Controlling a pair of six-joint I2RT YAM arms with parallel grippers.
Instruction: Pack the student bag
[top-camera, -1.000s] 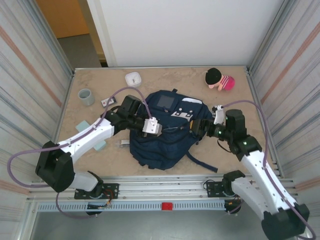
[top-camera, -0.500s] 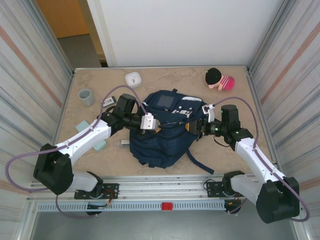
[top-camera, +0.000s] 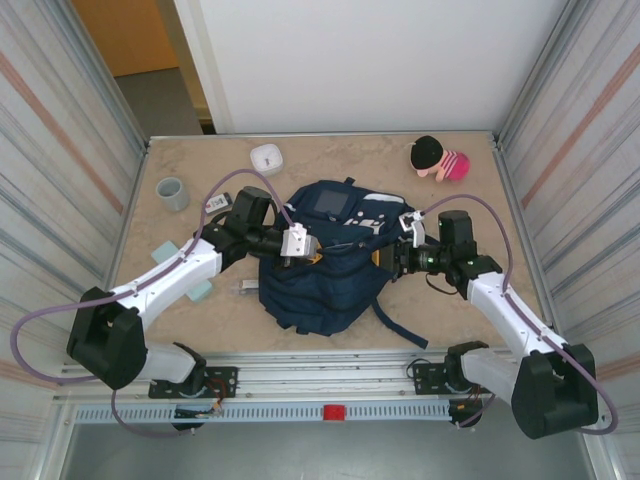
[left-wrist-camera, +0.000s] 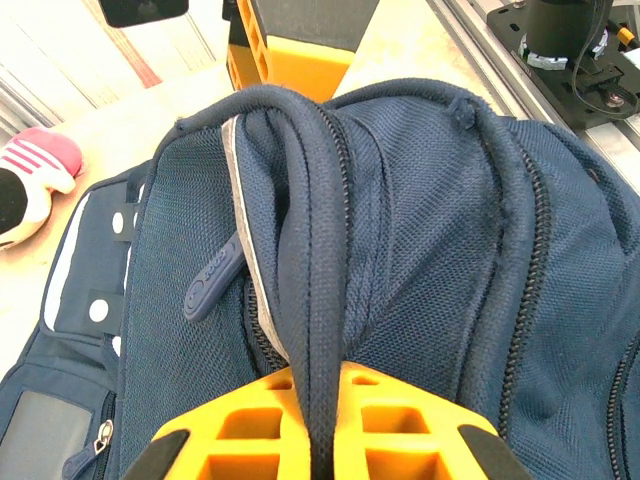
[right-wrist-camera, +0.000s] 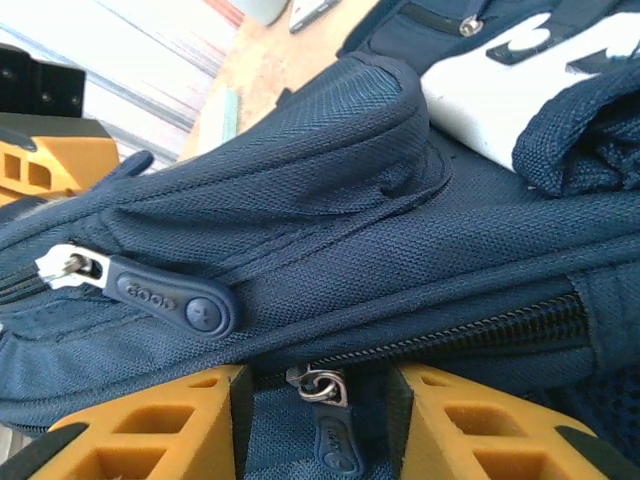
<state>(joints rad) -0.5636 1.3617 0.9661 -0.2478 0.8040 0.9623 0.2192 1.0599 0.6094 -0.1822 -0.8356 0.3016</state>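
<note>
Student bag (top-camera: 322, 285): a large navy-blue fabric backpack with thin white stripes and a white buckle patch (right-wrist-camera: 520, 95). It lies flat at the centre of the beige stone-patterned tabletop (top-camera: 180, 320), with its dark straps trailing toward 5 o'clock. The left gripper (top-camera: 303, 247) sits at the 10 o'clock side of the bag. In the left wrist view its orange fingers (left-wrist-camera: 420, 430) are clamped tight on a raised fold of the bag's piped edge (left-wrist-camera: 315, 230), which is pulled up into a ridge. The right gripper (top-camera: 386, 256) sits at the bag's 3 o'clock edge, pointing toward 9 o'clock. In the right wrist view its orange fingers (right-wrist-camera: 150, 425) stand apart with a gap between them, and a small navy zipper pull on a metal ring (right-wrist-camera: 333, 440) lies in that gap; contact with either finger cannot be confirmed. A larger navy rubber zipper tab (right-wrist-camera: 170, 300) rests on the fabric just above the left finger. A pink-and-black plush toy (top-camera: 438, 158) lies at 1 o'clock on the table, well apart from the bag. A grey-green cup (top-camera: 172, 193) stands upright at 10 o'clock. A small white dish (top-camera: 266, 157) sits at 11 o'clock near the far edge.
</note>
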